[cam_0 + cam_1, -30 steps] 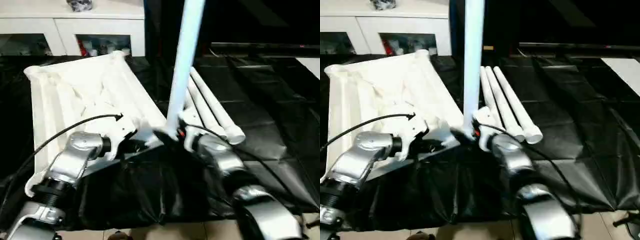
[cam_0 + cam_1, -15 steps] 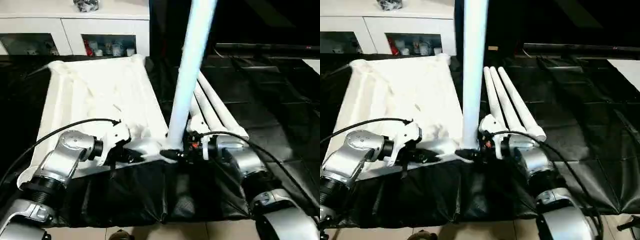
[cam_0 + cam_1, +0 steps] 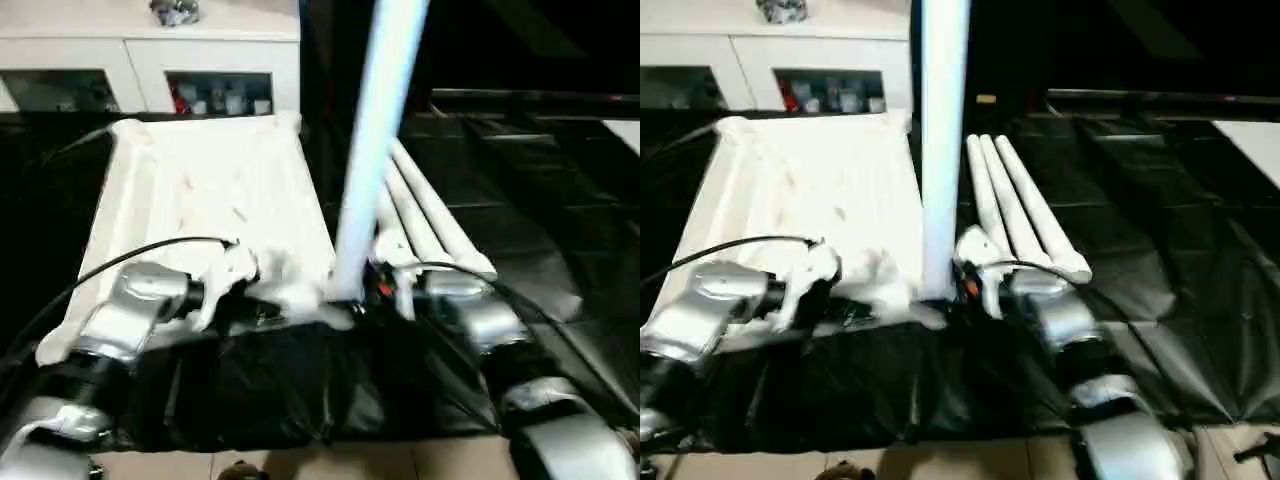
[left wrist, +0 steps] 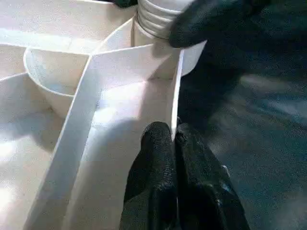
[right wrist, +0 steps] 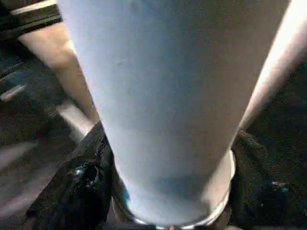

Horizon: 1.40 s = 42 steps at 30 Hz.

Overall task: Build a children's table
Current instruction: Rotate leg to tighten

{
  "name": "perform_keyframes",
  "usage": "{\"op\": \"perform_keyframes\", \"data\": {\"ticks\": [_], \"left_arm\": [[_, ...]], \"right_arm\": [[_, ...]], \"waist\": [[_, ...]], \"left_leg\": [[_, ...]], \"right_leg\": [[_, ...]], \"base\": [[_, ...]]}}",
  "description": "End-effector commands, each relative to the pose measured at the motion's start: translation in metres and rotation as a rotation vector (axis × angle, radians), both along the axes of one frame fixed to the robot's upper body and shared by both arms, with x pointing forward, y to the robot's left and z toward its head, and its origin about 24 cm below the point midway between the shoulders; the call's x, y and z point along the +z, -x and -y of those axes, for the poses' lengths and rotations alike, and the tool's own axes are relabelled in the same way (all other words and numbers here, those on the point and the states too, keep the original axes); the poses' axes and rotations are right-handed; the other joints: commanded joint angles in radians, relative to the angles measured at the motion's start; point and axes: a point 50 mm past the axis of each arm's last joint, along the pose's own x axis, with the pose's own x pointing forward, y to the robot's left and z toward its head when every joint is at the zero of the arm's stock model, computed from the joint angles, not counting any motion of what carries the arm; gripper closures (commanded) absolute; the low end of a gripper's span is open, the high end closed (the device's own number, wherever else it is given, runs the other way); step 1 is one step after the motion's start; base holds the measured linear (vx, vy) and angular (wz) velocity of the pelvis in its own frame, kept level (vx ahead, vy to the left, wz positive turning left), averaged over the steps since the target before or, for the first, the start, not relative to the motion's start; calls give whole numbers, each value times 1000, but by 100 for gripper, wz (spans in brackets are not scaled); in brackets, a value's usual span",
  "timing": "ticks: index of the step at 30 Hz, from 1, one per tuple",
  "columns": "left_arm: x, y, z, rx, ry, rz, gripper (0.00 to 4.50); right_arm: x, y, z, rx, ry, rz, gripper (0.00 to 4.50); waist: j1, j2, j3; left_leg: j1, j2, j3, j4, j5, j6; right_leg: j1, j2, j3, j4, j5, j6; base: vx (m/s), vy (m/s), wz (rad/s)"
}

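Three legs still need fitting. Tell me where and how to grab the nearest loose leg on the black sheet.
Grip the outermost loose leg around its round shaft, a little back from the open near end. Come down from above with the claw's fingers straddling it crosswise. Its outer side faces bare black sheet; its inner side lies against the neighbouring legs, so a side approach looks blocked.

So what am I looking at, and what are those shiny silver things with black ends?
Those are the two arms of a robot that is building a small white children's table. Two pictures come from cameras on its head, looking down; two come from cameras on its wrists. The table top lies upside down on a black sheet. One leg stands upright in a corner socket, and the right tool has a finger on each side of its base. The left tool is shut, pinching the top's thin edge wall. Three more legs lie side by side, waiting. A white cabinet stands behind.
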Motion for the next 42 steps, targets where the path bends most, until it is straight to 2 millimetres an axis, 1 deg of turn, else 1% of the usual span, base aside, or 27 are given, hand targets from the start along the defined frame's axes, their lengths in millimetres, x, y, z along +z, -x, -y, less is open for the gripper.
{"op": "perform_keyframes", "data": {"ticks": [1,2,3,4,6,7,8,9,10,11,14,15,17,18,20,21,24,25,29,30,31,32,35,36,37,38,42], "left_arm": [[12,-19,8,213,10,93,450],[14,-22,11,278,20,107,450],[15,-23,14,305,32,108,450],[17,-24,17,341,47,113,450],[17,-22,23,354,52,112,450],[17,-22,23,354,52,112,450],[16,-18,28,349,50,110,450],[16,-18,28,348,50,110,450],[15,-16,32,338,55,105,450],[15,-14,35,325,57,102,450],[12,-10,40,302,54,90,450],[11,-8,40,296,47,85,450],[11,-6,41,289,43,73,450],[11,-7,40,285,35,75,450],[11,-7,38,287,23,79,450],[11,-8,37,290,17,82,450],[12,-10,34,303,-5,90,450],[12,-10,34,302,-8,90,450],[10,-11,32,318,-28,80,450],[10,-11,32,318,-30,79,450],[10,-11,32,318,-31,78,450],[10,-11,32,315,-30,77,450],[9,-11,33,304,-31,75,450],[8,-11,33,303,-31,75,450],[8,-11,34,296,-30,74,450],[8,-11,34,289,-31,78,450],[12,-14,35,295,-30,104,450]], "right_arm": [[-24,5,-17,-152,52,-90,176],[-26,3,-22,-241,47,-108,176],[-26,2,-24,-282,43,-119,176],[-27,1,-27,-335,34,-138,176],[-25,0,-34,-359,18,-141,176],[-25,0,-34,-359,18,-141,176],[-23,-1,-38,-368,-10,-136,141],[-23,-1,-38,-369,-12,-135,141],[-21,-2,-38,-379,-29,-130,120],[-20,-3,-39,-380,-42,-130,106],[-18,-6,-37,-389,-48,-113,94],[-16,-7,-36,-387,-49,-98,67],[-14,-9,-34,-384,-49,-77,56],[-12,-10,-31,-379,-43,-59,51],[-8,-12,-24,-367,-33,-20,24],[-5,-14,-18,-368,-24,5,24],[4,-16,3,-359,-27,61,24],[7,-16,8,-356,-23,74,24],[27,-11,36,-322,-25,144,24],[32,-8,42,-306,-34,158,24],[41,-3,49,-279,-47,176,24],[47,1,52,-250,-56,183,24],[54,11,55,-174,-56,194,24],[54,12,55,-170,-56,193,24],[55,16,54,-143,-58,187,24],[55,20,53,-121,-58,178,24],[54,26,50,-106,-48,152,24]], "waist": [[-6,11,-51],[-11,14,-52],[-15,13,-52],[-18,10,-53],[-18,11,-56],[-17,12,-57],[-16,10,-58],[-16,7,-59],[-14,8,-63],[-14,5,-64],[-15,7,-67],[-15,10,-68],[-16,11,-70],[-16,14,-70],[-15,16,-69],[-15,15,-68],[-13,19,-66],[-14,17,-65],[-13,17,-65],[-10,13,-65],[-7,17,-67],[-9,23,-67],[-11,19,-66],[-12,21,-65],[-12,24,-64],[-12,23,-64],[-7,23,-64]], "left_leg": [[26,25,-26,-78,-439,-74],[30,23,-27,-77,-458,-78],[29,21,-30,-76,-462,-75],[27,22,-28,-76,-459,-67],[24,21,-28,-76,-450,-57],[22,21,-27,-76,-436,-53],[20,21,-26,-76,-428,-49],[18,22,-24,-76,-418,-46],[11,22,-23,-75,-373,-36],[9,21,-21,-75,-357,-31],[5,19,-18,-69,-297,-13],[5,19,-17,-67,-275,-9],[6,18,-14,-63,-253,-2],[5,17,-14,-62,-240,4],[6,17,-13,-62,-243,8],[7,17,-13,-62,-247,8],[9,19,-14,-64,-283,0],[9,18,-14,-65,-290,-3],[6,15,-14,-63,-273,1],[7,15,-14,-61,-259,9],[6,15,-14,-59,-245,15],[4,13,-16,-58,-232,18],[4,12,-14,-56,-245,25],[2,12,-15,-58,-255,24],[5,13,-15,-58,-270,19],[6,13,-15,-58,-276,16],[6,17,-18,-60,-271,6]], "right_leg": [[19,-56,33,-93,-460,-172],[16,-55,32,-99,-481,-160],[16,-54,29,-101,-491,-153],[16,-54,30,-102,-484,-150],[16,-50,30,-101,-455,-146],[16,-48,30,-98,-417,-151],[18,-46,30,-97,-395,-153],[20,-47,31,-93,-369,-158],[26,-45,31,-84,-293,-172],[28,-44,31,-82,-269,-176],[34,-43,30,-73,-183,-198],[35,-42,30,-69,-145,-207],[37,-39,29,-64,-94,-222],[38,-38,29,-62,-67,-229],[39,-38,29,-63,-68,-234],[39,-37,28,-65,-74,-233],[40,-36,29,-70,-114,-220],[41,-35,29,-71,-127,-218],[45,-32,29,-72,-119,-204],[47,-32,30,-72,-102,-199],[48,-32,30,-71,-88,-197],[50,-31,29,-69,-75,-199],[49,-31,28,-74,-90,-199],[48,-32,28,-77,-116,-199],[45,-33,28,-81,-149,-200],[44,-31,28,-82,-167,-200],[42,-32,29,-80,-169,-197]], "base": [[0,0,0],[0,0,0],[0,0,0],[0,0,0],[0,0,0],[0,0,0],[0,0,0],[0,0,0],[0,0,0],[0,0,0],[0,0,0],[0,0,0],[0,0,0],[0,0,0],[0,0,0],[0,0,0],[0,0,0],[0,0,0],[0,0,0],[0,0,0],[0,0,0],[0,0,0],[0,0,0],[0,0,0],[0,0,0],[0,0,0],[0,0,0]]}}
